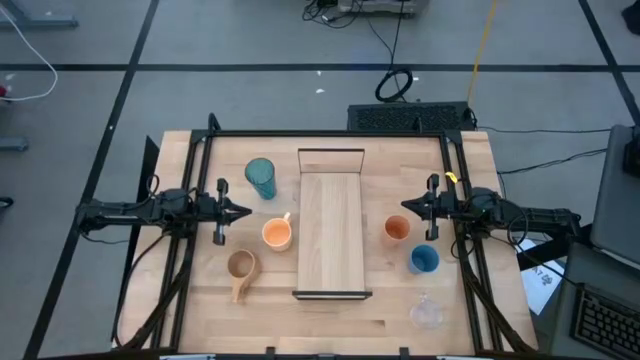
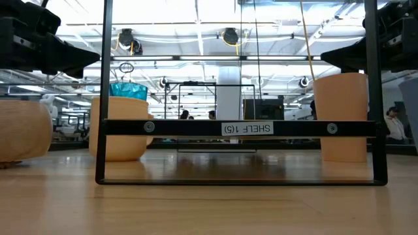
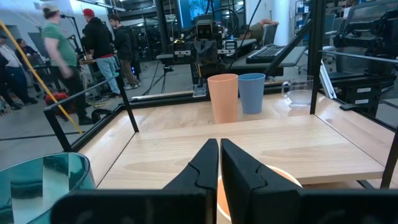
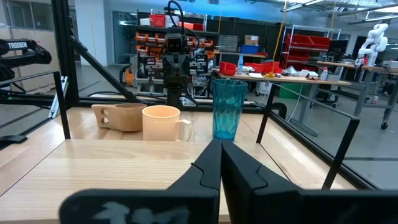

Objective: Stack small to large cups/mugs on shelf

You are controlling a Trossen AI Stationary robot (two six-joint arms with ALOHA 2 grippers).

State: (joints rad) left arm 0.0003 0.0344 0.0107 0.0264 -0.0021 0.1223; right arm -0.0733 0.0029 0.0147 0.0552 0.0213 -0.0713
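Shelf [image 1: 331, 235] at centre bare, six cups unstacked on surface [image 1: 190, 310]: teal tumbler [image 1: 261, 178], orange mug [image 1: 277, 233], tan mug [image 1: 241, 267] toward nine o'clock, orange cup [image 1: 397, 229], blue cup [image 1: 424, 259], clear glass [image 1: 427, 312] toward three; left hand [image 1: 243, 211] and right hand [image 1: 407, 205] closed, empty.

Robotics laboratory in a large open industrial hall. A wooden desk [image 1: 200, 300] stands in a black metal frame [image 1: 330, 133]; beyond it are red parts shelving [image 4: 308, 46], workbenches [image 4: 292, 78], a white robot arm [image 4: 373, 34], several standing people [image 3: 93, 43], ceiling strip lights [image 2: 215, 59] and floor cables [image 1: 395, 80].
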